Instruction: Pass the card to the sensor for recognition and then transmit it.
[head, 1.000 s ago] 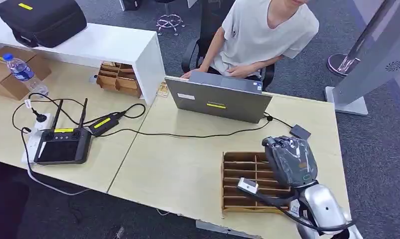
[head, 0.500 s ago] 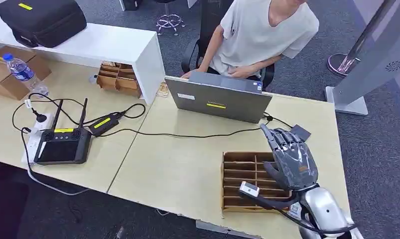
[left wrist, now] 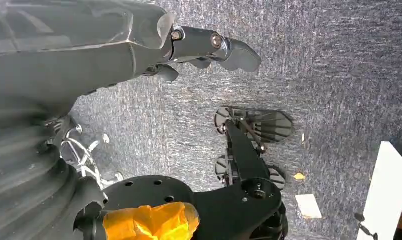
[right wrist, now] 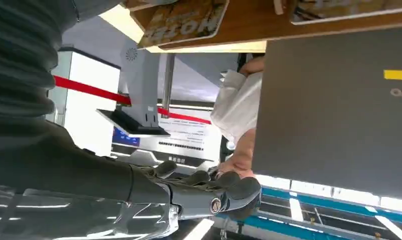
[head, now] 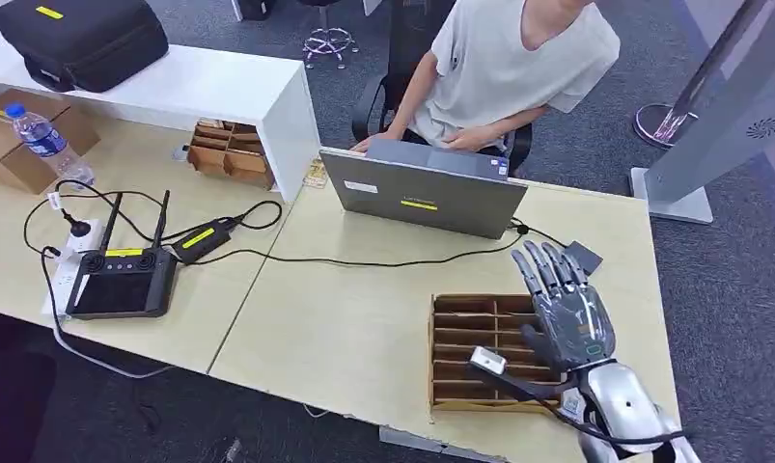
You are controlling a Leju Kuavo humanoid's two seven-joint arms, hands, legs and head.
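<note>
While the right hand [head: 568, 311] is hovering empty, fingers spread, over the wooden card rack [head: 472, 352], it is risking catching the black cable [head: 518, 388] dangling beneath.

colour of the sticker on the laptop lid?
Yellow, a small strip on the grey laptop lid; clearest in the head view.

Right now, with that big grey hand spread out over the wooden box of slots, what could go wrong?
The right hand hovers open over the slotted wooden card box, holding nothing. Wide fingers may jam against the thin dividers instead of gripping a card. The loose black cable and small black sensor pad lie nearby; a reach could snag or push them. The grey laptop also stands close.
</note>
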